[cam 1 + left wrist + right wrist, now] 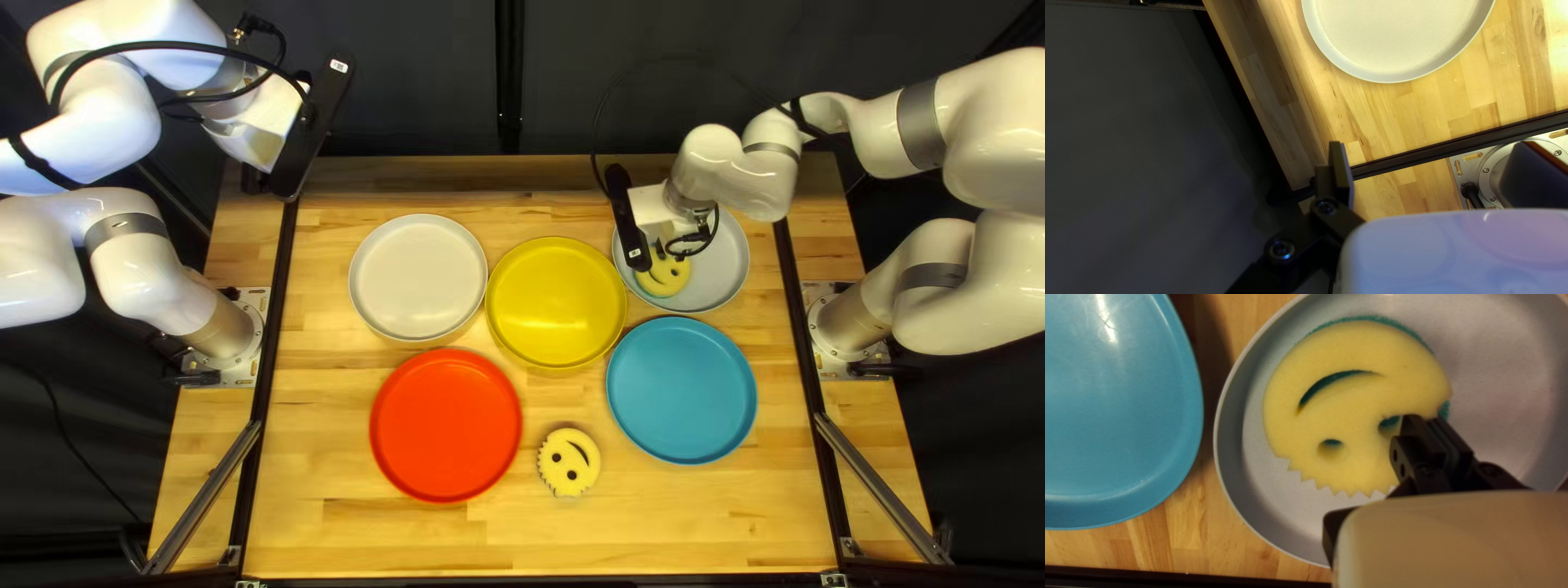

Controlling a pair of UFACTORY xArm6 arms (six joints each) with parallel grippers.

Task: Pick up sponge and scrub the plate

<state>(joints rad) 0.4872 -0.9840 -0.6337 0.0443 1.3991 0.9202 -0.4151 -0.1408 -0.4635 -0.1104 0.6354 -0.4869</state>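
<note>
Because the right gripper [1423,418] pinches just one edge of the sponge [1350,397], beside an eye hole, most of its green underside is left free to rub. Its fingers are nearly together, with only that bit of foam between them. The sponge is at the far right, within the rim of the grey plate [716,267]; whether it bears on the surface, I can't tell. Scrubbing looks about to start or under way, and short, low strokes should suit so small a hold. The left gripper [1428,147] is spread wide and empty at the far left, probably parked to leave the plate free.
</note>
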